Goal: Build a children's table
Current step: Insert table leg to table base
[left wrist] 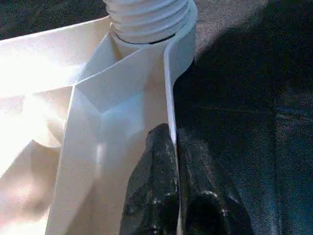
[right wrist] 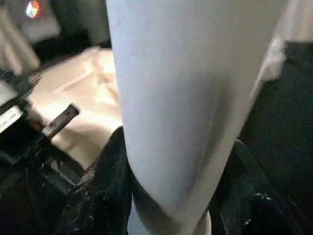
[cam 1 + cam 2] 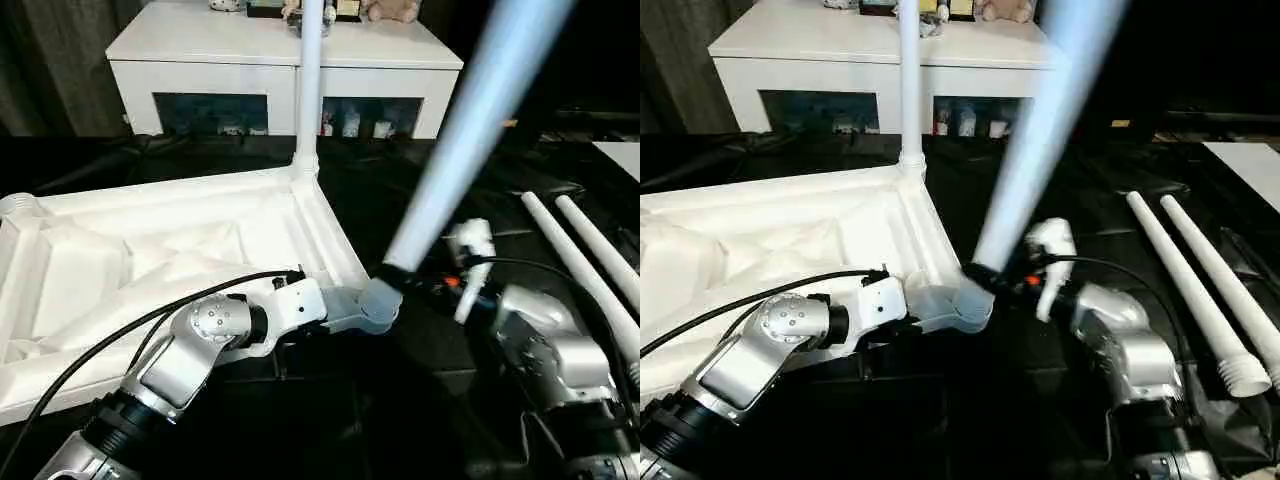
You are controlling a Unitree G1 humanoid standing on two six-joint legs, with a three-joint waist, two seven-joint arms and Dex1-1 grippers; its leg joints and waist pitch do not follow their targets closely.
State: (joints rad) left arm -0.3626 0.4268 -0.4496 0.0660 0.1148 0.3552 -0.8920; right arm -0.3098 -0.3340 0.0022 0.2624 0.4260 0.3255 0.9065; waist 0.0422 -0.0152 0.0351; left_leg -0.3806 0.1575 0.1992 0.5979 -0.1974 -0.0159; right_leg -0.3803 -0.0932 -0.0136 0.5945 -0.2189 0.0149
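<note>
White plastic tabletop (image 3: 150,260) lies upside down on black surface, ribbed underside up. One leg (image 3: 309,80) stands upright in far corner socket. My left gripper (image 1: 176,191) pinched shut on tabletop's rim, one finger each side of thin wall, just short of near corner socket. My right gripper (image 2: 171,196) clamped around second leg (image 3: 470,130), tilted, lower end at that socket (image 3: 378,300). Two spare legs (image 3: 1200,290) lie side by side on my right. White cabinet (image 3: 285,60) behind.
</note>
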